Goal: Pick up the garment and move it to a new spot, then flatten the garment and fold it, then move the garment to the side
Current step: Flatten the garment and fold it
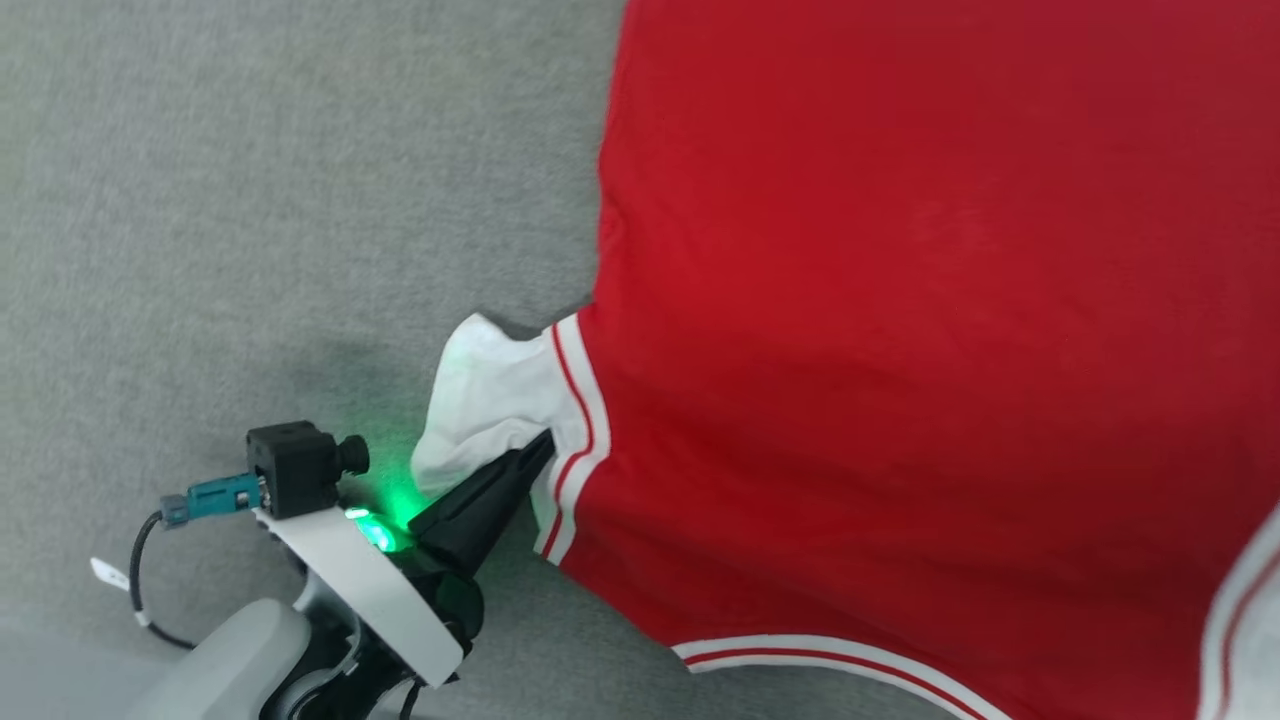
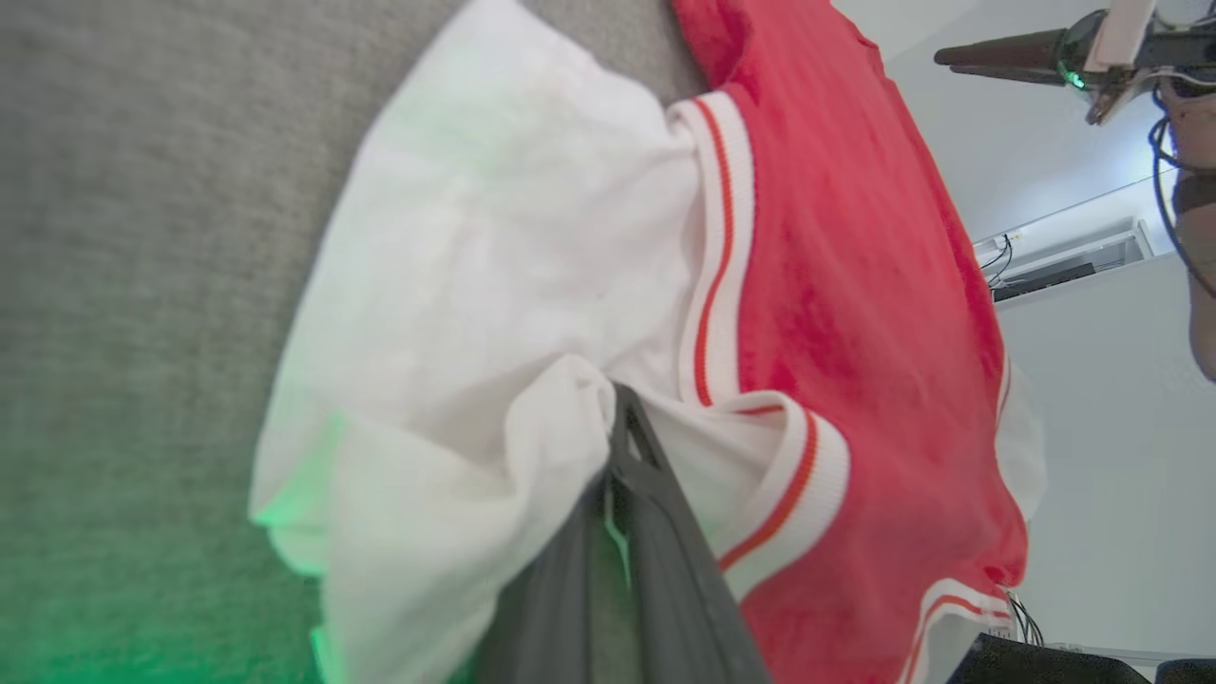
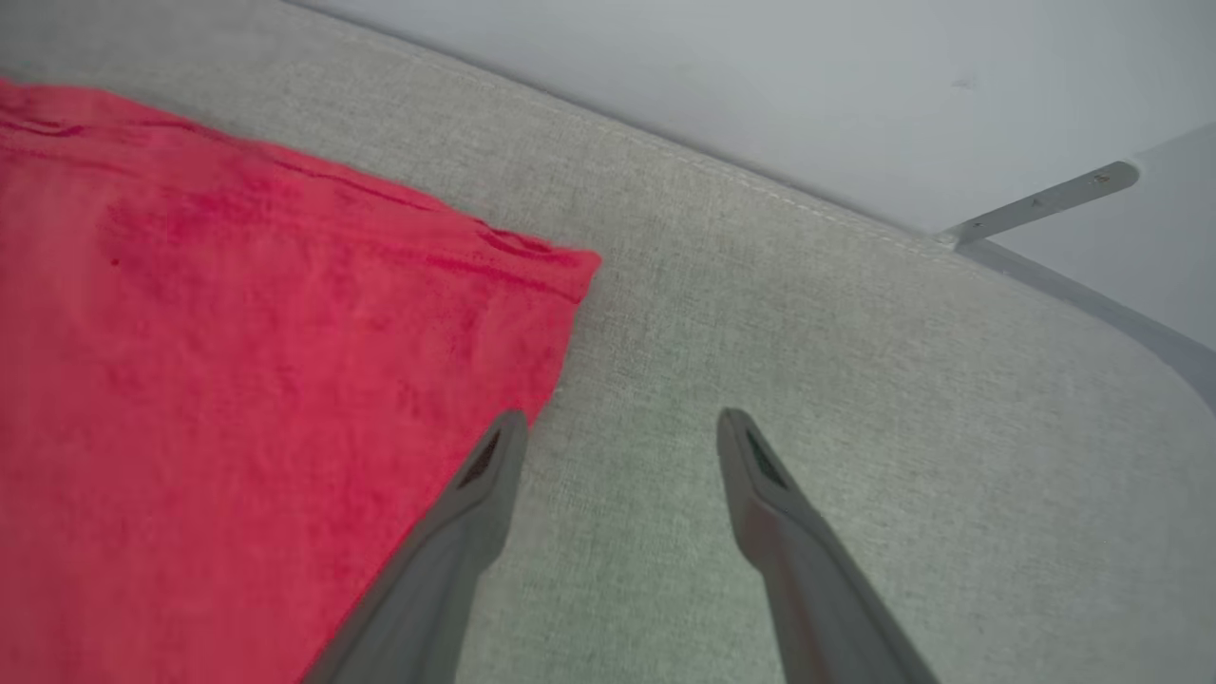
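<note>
The grey fabric-covered worktop (image 1: 250,200) carries the garment (image 1: 900,350), which lies spread out flat. In the right wrist view, one red corner of it stops short of the worktop's seamed edge. A bunched white end panel (image 1: 480,400) with striped trim (image 1: 580,400) sticks out from the garment's side. The left tool (image 1: 545,445) is clamped on this white panel. The right tool (image 3: 619,418) has its fingers wide apart over bare worktop, just beside the garment's red edge, gripping nothing.
</note>
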Robot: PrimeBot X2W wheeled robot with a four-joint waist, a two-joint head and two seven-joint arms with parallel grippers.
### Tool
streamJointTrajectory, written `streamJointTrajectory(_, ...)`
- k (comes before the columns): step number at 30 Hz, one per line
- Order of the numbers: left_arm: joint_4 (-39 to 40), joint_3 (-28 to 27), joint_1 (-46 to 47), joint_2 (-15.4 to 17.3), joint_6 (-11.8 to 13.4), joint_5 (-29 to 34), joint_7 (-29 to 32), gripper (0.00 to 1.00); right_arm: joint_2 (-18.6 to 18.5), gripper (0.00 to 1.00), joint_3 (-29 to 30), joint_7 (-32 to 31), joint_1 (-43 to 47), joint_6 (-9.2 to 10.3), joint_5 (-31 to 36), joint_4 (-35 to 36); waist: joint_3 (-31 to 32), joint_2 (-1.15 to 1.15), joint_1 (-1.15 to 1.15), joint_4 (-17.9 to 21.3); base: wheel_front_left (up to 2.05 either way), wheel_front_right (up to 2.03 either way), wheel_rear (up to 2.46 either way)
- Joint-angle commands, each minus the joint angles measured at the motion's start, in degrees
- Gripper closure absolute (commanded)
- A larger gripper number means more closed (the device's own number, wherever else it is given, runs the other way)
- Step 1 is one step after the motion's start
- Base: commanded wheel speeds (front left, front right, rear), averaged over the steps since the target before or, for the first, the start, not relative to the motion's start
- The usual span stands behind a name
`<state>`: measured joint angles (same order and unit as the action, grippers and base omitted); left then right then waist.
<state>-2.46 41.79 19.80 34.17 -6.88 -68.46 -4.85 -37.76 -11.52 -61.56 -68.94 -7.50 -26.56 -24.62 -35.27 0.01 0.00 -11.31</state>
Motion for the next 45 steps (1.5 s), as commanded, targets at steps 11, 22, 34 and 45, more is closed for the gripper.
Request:
streamJointTrajectory(11, -7.09, 1.24, 3.11, -2.37, 0.87, 0.05, -0.04, 1.00, -0.36, 0.00, -6.01, -3.15, -5.79, 0.02, 4.09, -12.13, -4.38, -0.01, 0.00, -3.34, 0.00, 0.00, 0.00)
streamJointTrajectory(22, -7.84, 1.67, 5.42, -2.60, 0.77, -0.08, -0.62, 1.00, -1.51, 1.00, -7.97, 0.38, -7.25, 0.03, 2.00, -14.89, -5.62, -0.01, 0.00, -2.77, 0.00, 0.00, 0.00)
streamJointTrajectory(34, -8.23, 0.56, 3.73, -0.73, 0.68, -0.86, -3.05, 1.00, -1.30, 1.00, -13.64, 5.06, -3.68, 0.02, -6.31, -8.57, 0.00, -0.01, 0.00, -0.58, 0.00, 0.00, 0.00)
streamJointTrajectory(45, -3.42, -0.63, -2.64, 2.74, 2.64, -2.68, -4.49, 1.00, -13.42, 1.00, -15.61, 6.48, 14.34, 0.02, -20.15, 9.19, 9.03, -0.01, 0.00, 4.46, 0.00, 0.00, 0.00)
